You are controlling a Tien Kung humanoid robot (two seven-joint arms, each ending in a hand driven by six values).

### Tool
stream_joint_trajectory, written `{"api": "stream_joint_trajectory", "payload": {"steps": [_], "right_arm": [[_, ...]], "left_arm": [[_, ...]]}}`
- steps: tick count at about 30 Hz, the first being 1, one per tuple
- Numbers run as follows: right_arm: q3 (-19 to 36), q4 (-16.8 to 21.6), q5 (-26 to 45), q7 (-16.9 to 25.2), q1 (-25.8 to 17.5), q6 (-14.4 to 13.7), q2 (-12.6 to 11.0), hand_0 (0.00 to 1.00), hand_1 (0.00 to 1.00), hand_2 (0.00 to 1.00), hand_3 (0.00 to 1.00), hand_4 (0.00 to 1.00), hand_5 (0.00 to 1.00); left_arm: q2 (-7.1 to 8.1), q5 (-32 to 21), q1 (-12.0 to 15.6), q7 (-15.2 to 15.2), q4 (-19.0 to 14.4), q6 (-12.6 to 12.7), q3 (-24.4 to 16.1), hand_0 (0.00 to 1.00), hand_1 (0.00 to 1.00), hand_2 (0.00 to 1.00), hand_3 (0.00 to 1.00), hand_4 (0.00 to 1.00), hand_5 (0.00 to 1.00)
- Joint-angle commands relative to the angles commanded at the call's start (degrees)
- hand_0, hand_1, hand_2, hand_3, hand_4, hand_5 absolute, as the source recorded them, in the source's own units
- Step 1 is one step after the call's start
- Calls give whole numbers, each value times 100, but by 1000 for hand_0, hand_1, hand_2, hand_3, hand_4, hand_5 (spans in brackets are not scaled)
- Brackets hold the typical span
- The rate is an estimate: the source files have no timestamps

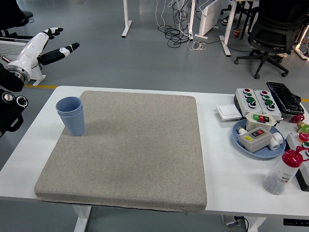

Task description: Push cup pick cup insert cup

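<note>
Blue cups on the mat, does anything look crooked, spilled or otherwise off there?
Nothing stands out. The two blue cups are nested, upright, at the far left corner of the grey mat, and nothing is spilled. The left hand is raised clear of them, fingers open.
</note>
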Motion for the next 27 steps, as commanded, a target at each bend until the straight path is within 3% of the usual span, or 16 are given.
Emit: {"api": "stream_joint_trajectory", "payload": {"steps": [2, 4, 5, 9, 10, 11, 16, 17, 22, 23, 27], "right_arm": [[-6, 0, 13, -1, -6, 2, 5, 747, 684, 678, 570, 94, 491], [-9, 0, 19, -2, -14, 2, 10, 747, 684, 678, 570, 94, 491], [-10, 1, 22, -5, -22, 3, 14, 747, 684, 679, 570, 94, 491], [-20, 1, 43, -5, -38, 4, 23, 747, 684, 679, 570, 94, 491], [-21, 1, 46, -4, -40, 4, 24, 747, 684, 679, 570, 94, 491], [-24, -1, 51, -4, -47, 5, 26, 747, 684, 677, 570, 94, 490], [-26, -5, 40, -2, -65, 9, 23, 747, 684, 677, 570, 94, 490], [-23, -8, 31, -2, -67, 10, 23, 747, 684, 678, 569, 94, 490], [-38, -17, 61, 15, -71, 16, 17, 747, 684, 678, 569, 94, 490], [-42, -19, 52, 19, -64, 16, 13, 747, 684, 678, 567, 93, 490], [-59, -29, 90, 37, -63, 19, 11, 747, 684, 678, 567, 93, 490]], "left_arm": [[-108, -484, 318, -36, -418, 230, -395, 749, 731, 630, 677, 541, 998], [-205, -968, 621, -85, -852, 225, -739, 749, 731, 630, 677, 541, 998], [-296, -1229, 826, -68, -1100, 207, -953, 771, 734, 647, 737, 535, 998], [-505, -2160, 1363, -64, -1962, 113, -1419, 771, 734, 647, 737, 535, 998], [-523, -2384, 1436, -68, -2143, 105, -1453, 771, 734, 647, 737, 535, 998], [-616, -2644, 1610, -165, -2397, 122, -1552, 796, 790, 727, 759, 534, 998], [-868, -3836, 2192, -478, -3454, 98, -1783, 796, 790, 727, 759, 534, 998], [-945, -4097, 2320, -525, -3644, 48, -1840, 807, 816, 759, 830, 539, 998], [-1279, -5203, 3008, -671, -4338, 0, -1905, 807, 816, 759, 830, 539, 998], [-1373, -5452, 3198, -770, -4482, 48, -1907, 785, 781, 737, 761, 527, 998], [-1655, -5498, 4035, -1369, -4931, 310, -1936, 785, 781, 737, 761, 527, 998]]}}
